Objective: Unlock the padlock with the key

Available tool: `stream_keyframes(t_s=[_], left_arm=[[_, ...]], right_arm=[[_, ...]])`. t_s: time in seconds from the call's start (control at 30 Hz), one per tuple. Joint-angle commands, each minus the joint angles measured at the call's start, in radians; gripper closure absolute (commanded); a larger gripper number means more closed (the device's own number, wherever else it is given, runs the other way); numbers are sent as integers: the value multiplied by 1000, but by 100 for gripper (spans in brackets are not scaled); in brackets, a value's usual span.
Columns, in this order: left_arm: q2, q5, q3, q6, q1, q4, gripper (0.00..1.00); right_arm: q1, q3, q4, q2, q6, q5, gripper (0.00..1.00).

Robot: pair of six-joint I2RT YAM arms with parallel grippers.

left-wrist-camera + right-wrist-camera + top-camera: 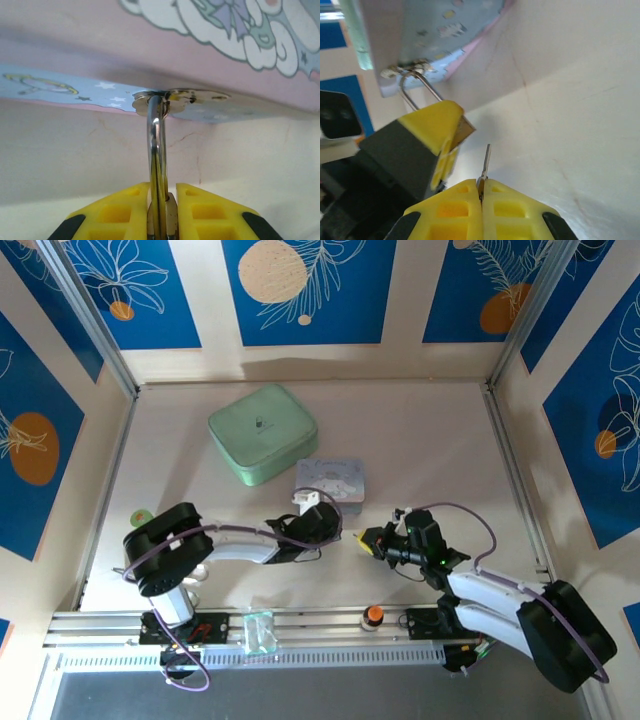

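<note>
The small brass padlock (171, 212) sits between the yellow fingers of my left gripper (162, 192), which is closing on its body. Its silvery shackle (156, 145) rises through the hasp (175, 97) of the pale blue cartoon tin (332, 480). My right gripper (481, 184) is shut on the thin silvery key (485, 160), whose blade sticks out toward the padlock's brass corner (465, 127). A short gap separates the key tip from the padlock. In the top view the left gripper (335, 523) and right gripper (372, 540) face each other just in front of the tin.
A larger mint-green tin (262, 433) lies behind the blue one. An orange-topped knob (373, 615) and a clear plastic piece (258, 632) sit on the front rail. A small green object (141, 517) lies by the left wall. Patterned walls enclose three sides.
</note>
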Motion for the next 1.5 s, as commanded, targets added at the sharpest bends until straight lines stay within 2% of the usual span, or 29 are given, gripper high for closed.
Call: stream_keyframes(t_s=[0.0,0.2,0.43,0.53,0.67,0.8,0.93,1.03,1.23,1.47], left_arm=[[-27,-16,-38,-156,-7,153,85],[-17,-4,-88,-359,-8,266,86],[-12,-5,-117,-515,-8,400,88],[-2,-4,-121,-560,-10,456,89],[21,5,-129,-636,-10,525,89],[32,-3,-138,-663,-11,595,89],[23,-12,-137,-701,-11,557,90],[45,-10,-132,-729,-12,581,90],[109,-34,-136,-790,-13,702,90],[123,-25,-118,-807,-12,735,93]], right_arm=[[-22,-25,55,-66,62,22,100],[-105,-34,67,-110,108,-80,100],[-92,19,98,-67,85,-103,100],[-82,37,136,-19,75,-104,100],[-73,76,267,116,57,-167,100],[-56,76,380,200,61,-162,100],[-52,55,262,125,63,-84,100],[-50,53,125,15,33,-50,100],[-36,74,10,-46,1,-58,100],[-31,70,134,40,18,-70,100]])
